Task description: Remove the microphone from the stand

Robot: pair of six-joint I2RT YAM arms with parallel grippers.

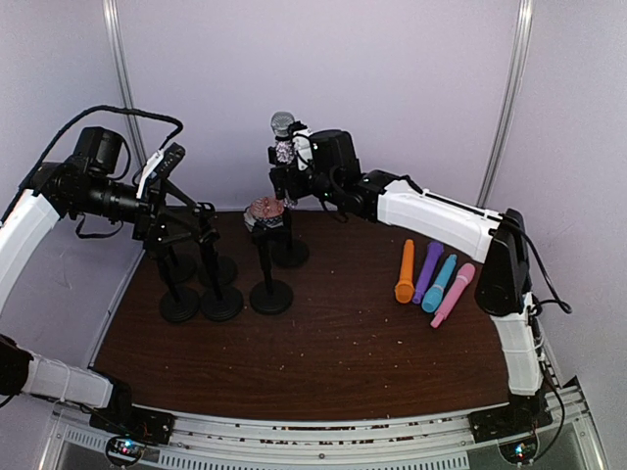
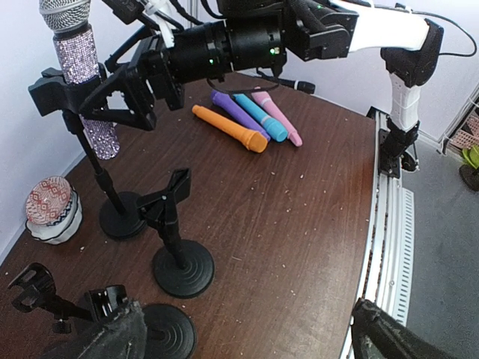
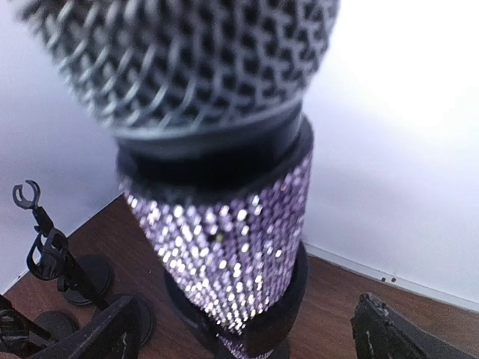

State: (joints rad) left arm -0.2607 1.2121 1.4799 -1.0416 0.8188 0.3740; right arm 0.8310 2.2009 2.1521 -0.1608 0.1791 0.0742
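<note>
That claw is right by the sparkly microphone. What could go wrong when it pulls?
The glittery purple microphone sits clipped on a slim black stand with a small round base; if the clip holds tight, the stand may lift or tip. The open right gripper could close off-centre and let the handle slip. Empty black stands close by could be knocked.

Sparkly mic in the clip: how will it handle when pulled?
Sparkly microphone looks rigid, and the studded body probably grips well. Its thin stand on a small round base may tip if pulled sideways.
</note>
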